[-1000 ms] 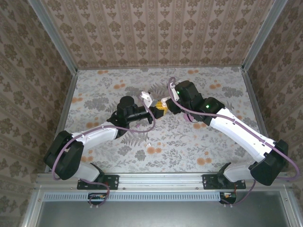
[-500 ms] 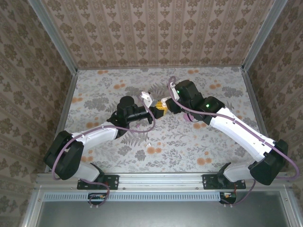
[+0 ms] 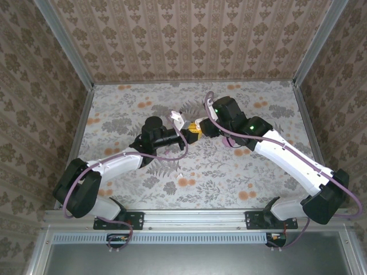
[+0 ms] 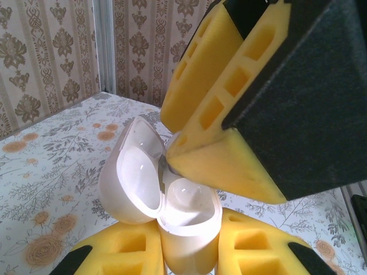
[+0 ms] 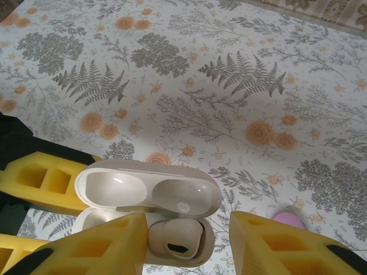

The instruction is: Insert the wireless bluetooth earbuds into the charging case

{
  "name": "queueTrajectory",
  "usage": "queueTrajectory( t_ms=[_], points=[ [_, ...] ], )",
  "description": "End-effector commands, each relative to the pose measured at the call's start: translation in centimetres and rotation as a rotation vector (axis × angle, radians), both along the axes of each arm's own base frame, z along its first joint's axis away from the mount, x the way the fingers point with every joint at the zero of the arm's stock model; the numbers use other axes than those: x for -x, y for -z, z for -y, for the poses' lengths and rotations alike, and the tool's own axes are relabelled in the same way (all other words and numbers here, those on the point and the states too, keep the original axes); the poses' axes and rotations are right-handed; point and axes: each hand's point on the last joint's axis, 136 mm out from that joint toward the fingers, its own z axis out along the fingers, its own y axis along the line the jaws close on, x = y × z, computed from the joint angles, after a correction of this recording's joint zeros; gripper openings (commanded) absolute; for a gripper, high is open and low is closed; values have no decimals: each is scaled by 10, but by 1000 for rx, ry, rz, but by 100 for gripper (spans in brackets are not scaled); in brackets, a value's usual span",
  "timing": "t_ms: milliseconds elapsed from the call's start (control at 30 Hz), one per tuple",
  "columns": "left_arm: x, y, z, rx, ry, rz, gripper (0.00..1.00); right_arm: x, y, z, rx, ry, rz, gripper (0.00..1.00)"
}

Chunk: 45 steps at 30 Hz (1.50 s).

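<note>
The white charging case [image 5: 146, 189] is held above the table with its lid open, and my left gripper [image 4: 186, 252] is shut on its lower body. One whitish earbud [image 5: 175, 238] sits in the case's right-hand socket. My right gripper [image 5: 186, 229] hovers right over the case. It is open: its left fingertip is at the earbud's side and its right fingertip stands clear of it. In the top view the two grippers meet at the case [image 3: 194, 132] in the middle of the table. A tiny whitish piece [image 3: 179, 175] lies on the table nearer the arms' bases.
A pink-purple pebble [image 5: 289, 219] lies on the flowered table [image 3: 246, 172] just right of the case. Patterned walls with metal rails [image 3: 86, 114] close in the left, right and far sides.
My right gripper's jaws have spread apart and let go of the earbud, which stays in the case. The left arm and the case have not moved.
</note>
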Motion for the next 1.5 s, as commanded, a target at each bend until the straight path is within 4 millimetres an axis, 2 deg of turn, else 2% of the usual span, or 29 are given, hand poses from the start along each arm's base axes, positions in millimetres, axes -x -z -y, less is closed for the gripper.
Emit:
queueTrajectory(
  t_ms=[0, 300, 533, 800, 1000, 1167, 1333, 1400, 1467],
  points=[
    [4, -30, -2, 74, 5, 87, 3, 9, -4, -8, -50, -37, -40, 48],
    [4, -30, -2, 73, 7, 87, 3, 10, -14, -6, -118, -20, -40, 58],
    [4, -28, -2, 71, 8, 86, 3, 8, -18, -4, -216, 5, -83, 60],
    [4, -29, -1, 71, 8, 88, 3, 8, -40, 1, -339, 28, -66, 65],
    [4, -30, -1, 72, 10, 90, 3, 6, -39, 6, -350, 58, -73, 65],
    [4, -31, -3, 70, -1, 103, 3, 0, -38, 20, -334, 132, -67, 61],
    [2, -30, -11, 40, -48, 117, 3, -6, -41, 58, -379, 273, -27, 63],
    [0, -32, -19, 38, -91, 138, 3, -4, -33, 74, -405, 326, -48, 62],
    [-5, -30, -30, 29, -147, 151, 3, -3, -24, 81, -421, 332, -80, 61]
  ],
)
